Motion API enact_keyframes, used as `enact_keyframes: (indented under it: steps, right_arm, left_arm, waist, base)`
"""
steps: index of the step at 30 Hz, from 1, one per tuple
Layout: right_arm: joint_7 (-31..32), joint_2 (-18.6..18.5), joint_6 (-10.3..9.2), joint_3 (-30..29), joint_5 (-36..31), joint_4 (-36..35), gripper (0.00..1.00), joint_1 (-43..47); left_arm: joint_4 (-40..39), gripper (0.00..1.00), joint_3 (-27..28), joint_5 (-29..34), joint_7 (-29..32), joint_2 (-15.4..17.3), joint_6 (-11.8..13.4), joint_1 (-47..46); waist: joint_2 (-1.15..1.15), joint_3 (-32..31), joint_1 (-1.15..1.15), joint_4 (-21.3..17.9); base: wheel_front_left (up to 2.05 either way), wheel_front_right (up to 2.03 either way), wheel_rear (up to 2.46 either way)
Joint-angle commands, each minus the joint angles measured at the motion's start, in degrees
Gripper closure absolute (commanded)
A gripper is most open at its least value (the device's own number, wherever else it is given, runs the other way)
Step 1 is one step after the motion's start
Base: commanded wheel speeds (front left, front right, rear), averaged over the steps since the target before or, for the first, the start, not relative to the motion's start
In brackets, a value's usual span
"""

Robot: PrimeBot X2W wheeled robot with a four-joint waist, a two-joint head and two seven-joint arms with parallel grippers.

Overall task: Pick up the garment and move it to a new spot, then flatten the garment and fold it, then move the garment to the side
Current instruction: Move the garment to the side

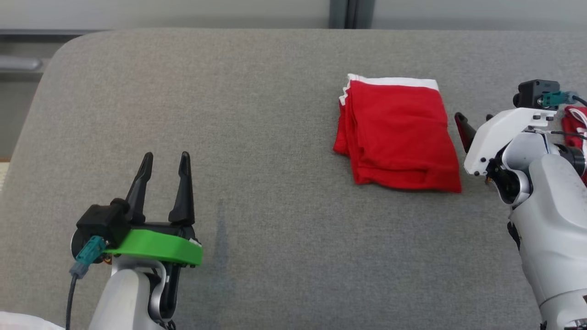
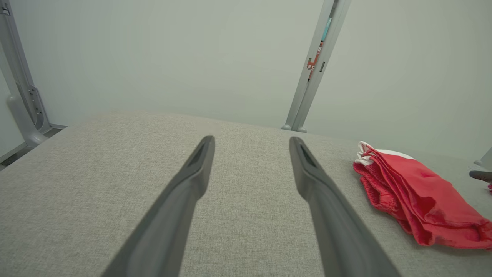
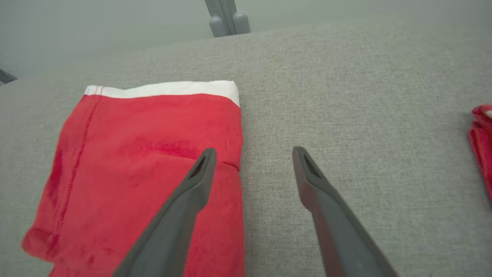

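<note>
Lying folded on the grey fabric table [image 1: 229,114], red garment [image 1: 396,133] right of centre; right pincer [image 3: 251,154] wide, empty, just beside its right edge; left pincer [image 1: 166,158] wide, empty, well apart.

Red garment [image 1: 398,135], white-banded, folded flat on grey surface [image 1: 257,137]

Likely a test lab (or similar workroom): grey fabric-covered table [image 1: 275,256], pale wall panels [image 2: 153,57], metal post [image 2: 315,65].
</note>
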Motion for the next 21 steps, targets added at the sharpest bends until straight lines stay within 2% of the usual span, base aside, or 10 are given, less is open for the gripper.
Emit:
enact_keyframes:
  steps: [1,10,11,12,14,17,21]
  right_arm:
    - [1.1,0.2,-0.02,-0.9,-0.7,2.2,0.00,-1.2]
    - [3.5,1.7,-0.02,-4.2,-4.8,13.2,0.00,-6.2]
    - [4.2,1.9,-0.02,-4.4,-5.0,14.3,0.49,-6.2]
    - [4.9,2.0,-0.02,-4.6,-5.6,15.6,0.62,-6.1]
    - [6.4,2.6,-0.02,-3.5,-6.5,17.4,1.00,-6.0]
    - [7.6,2.7,-0.08,-1.7,-6.2,18.1,1.00,-6.4]
    - [7.4,0.6,-0.07,2.4,-6.1,15.3,1.00,-8.3]
  left_arm:
    - [-0.3,0.00,-0.3,-0.1,0.0,0.1,-0.2,-1.3]
    - [-0.8,0.00,-1.6,-0.7,0.0,-0.5,-0.2,-2.9]
    - [-0.7,0.00,-1.6,-0.8,0.0,-0.5,-0.2,-2.9]
    - [-0.6,0.00,-1.4,-0.8,0.0,-0.6,-0.2,-2.8]
    - [-0.3,0.00,-1.1,-0.8,0.0,-0.6,-0.2,-2.7]
    - [-0.1,0.00,-0.6,-0.7,0.0,-0.5,-0.2,-2.4]
    - [-0.2,0.00,-0.3,-0.4,0.0,-0.2,-0.2,-1.8]
  waist:
    - [0.00,3.9,0.00,3.9]
    - [0.00,7.1,0.00,6.3]
    - [0.00,7.1,0.00,6.2]
    - [0.00,7.1,0.00,6.1]
    - [0.00,6.8,0.00,5.5]
    - [0.00,6.1,0.00,4.1]
    - [0.00,5.0,0.00,1.3]
  base:
    - [0.00,0.00,0.00]
    - [0.00,0.00,0.00]
    - [0.00,0.00,0.00]
    - [0.00,0.00,0.00]
    - [0.00,0.00,0.00]
    - [0.00,0.00,0.00]
    - [0.00,0.00,0.00]
